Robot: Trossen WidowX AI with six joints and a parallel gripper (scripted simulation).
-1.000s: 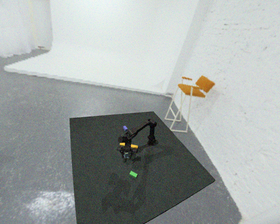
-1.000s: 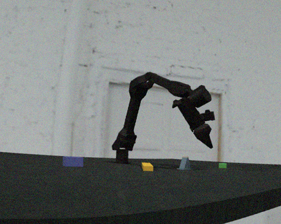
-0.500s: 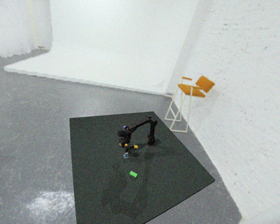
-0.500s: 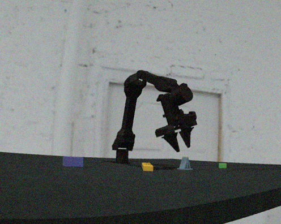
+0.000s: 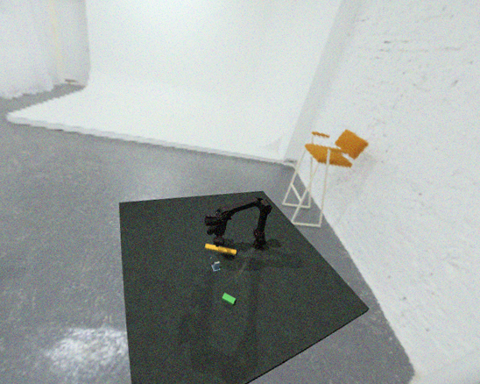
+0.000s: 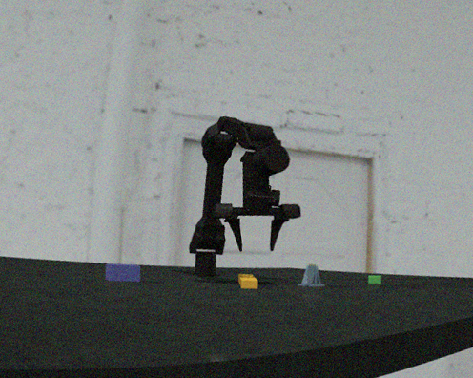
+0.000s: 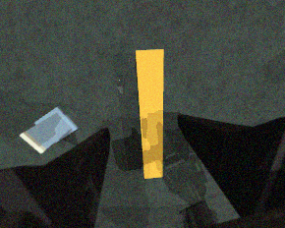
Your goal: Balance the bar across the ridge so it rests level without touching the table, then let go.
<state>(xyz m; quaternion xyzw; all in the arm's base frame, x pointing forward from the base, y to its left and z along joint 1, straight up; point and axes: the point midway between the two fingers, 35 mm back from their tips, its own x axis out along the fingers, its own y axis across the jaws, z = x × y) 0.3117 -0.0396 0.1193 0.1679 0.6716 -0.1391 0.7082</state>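
Note:
The yellow bar (image 5: 212,247) (image 6: 249,283) (image 7: 150,88) lies flat on the dark table (image 5: 155,327) (image 6: 74,335) (image 7: 216,64). The small grey-blue ridge (image 5: 216,265) (image 6: 311,277) (image 7: 55,128) stands beside it, apart from it, with nothing on top. My gripper (image 6: 257,250) (image 7: 143,125) is open and empty, pointing down above the bar. In the wrist view the bar runs lengthwise between the two fingertips, and the ridge shows beyond the left finger. In the top view the fingers are too small and dark to make out clearly.
A green block (image 5: 228,299) (image 6: 374,278) lies beyond the ridge, on the side away from the bar. A blue-purple block (image 6: 123,272) lies on the other side of the arm's base; it does not show in the top view. An orange chair (image 5: 329,155) stands off the table.

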